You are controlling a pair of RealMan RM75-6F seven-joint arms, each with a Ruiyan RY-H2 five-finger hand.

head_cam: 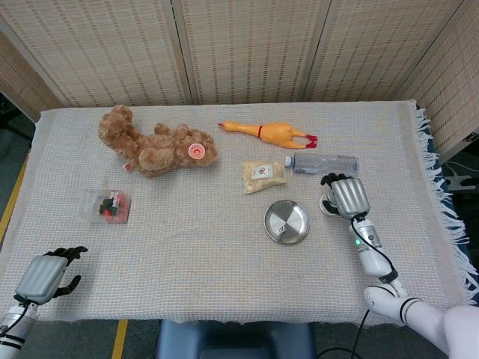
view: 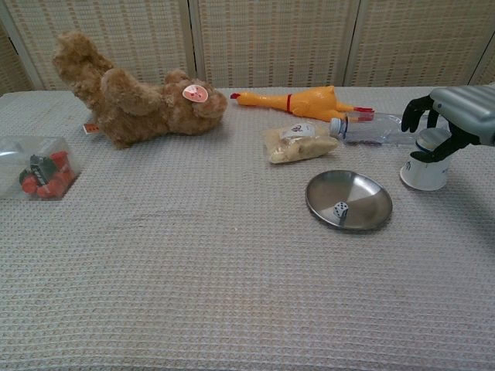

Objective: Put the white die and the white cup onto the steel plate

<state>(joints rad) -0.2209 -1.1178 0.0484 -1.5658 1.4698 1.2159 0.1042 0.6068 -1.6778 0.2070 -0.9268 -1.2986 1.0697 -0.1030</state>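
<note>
Die (view: 341,209) lies on the plate (view: 363,192), centre-right: that part done. Cup (view: 425,169) stands on the cloth at right, apart from the plate; right hand (view: 452,117) curls over its rim, grasp unconfirmed. Cup outstanding.

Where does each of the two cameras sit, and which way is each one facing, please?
Head view: high above the near edge, looking steeply down on the whole table; shows the left hand and right hand with its forearm.
Chest view: low at the near edge, looking obliquely down across the table toward the screens; shows only the right hand.
Shared: steel plate, white die, white cup, teddy bear.
</note>
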